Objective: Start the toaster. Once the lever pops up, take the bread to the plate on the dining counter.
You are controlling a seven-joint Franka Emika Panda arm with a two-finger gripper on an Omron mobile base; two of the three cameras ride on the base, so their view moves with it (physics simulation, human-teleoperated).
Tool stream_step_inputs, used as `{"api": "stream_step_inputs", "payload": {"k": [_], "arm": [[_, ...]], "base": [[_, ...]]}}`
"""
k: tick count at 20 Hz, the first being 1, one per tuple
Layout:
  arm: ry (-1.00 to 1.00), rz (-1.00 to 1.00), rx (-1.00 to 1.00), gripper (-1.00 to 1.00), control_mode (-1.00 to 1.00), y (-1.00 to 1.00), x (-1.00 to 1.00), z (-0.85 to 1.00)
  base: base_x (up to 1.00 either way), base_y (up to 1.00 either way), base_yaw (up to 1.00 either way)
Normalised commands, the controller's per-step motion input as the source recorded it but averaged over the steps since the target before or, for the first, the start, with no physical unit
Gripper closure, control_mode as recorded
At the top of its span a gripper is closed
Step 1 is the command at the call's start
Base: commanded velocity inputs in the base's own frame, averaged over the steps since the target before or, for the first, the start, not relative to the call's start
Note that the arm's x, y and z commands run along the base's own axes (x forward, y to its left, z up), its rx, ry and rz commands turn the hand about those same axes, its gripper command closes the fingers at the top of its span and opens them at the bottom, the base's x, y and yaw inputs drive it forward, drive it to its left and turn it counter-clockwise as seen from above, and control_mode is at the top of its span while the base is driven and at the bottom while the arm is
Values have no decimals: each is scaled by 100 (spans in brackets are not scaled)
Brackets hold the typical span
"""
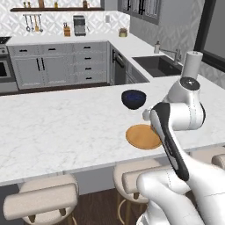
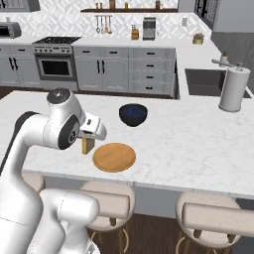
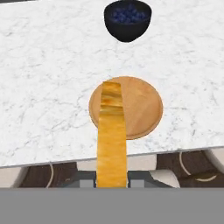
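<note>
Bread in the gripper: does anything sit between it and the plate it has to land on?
Nothing visible does. The gripper is shut on the bread, held edge-on above the near side of the dining counter. The plate lies bare just beyond it. The dark bowl stands farther back, apart from the plate.

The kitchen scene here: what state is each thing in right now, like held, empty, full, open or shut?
bread: held edge-up by the fingers, above the counter close by the plate, not yet on it.
plate: empty, flat on the dining counter.
dark bowl: upright beyond the plate, with dark blue contents.
gripper: shut on the bread.
cabinet drawers: shut.
</note>
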Motion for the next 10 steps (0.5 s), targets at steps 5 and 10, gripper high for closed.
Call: {"api": "stream_step_inputs", "payload": {"k": [5,10], "arm": [[8,1,9,100,-100,0,90,-47],[17,5,24,100,-100,-8,55,-53]], "base": [[0,0,0],[0,0,0]]}}
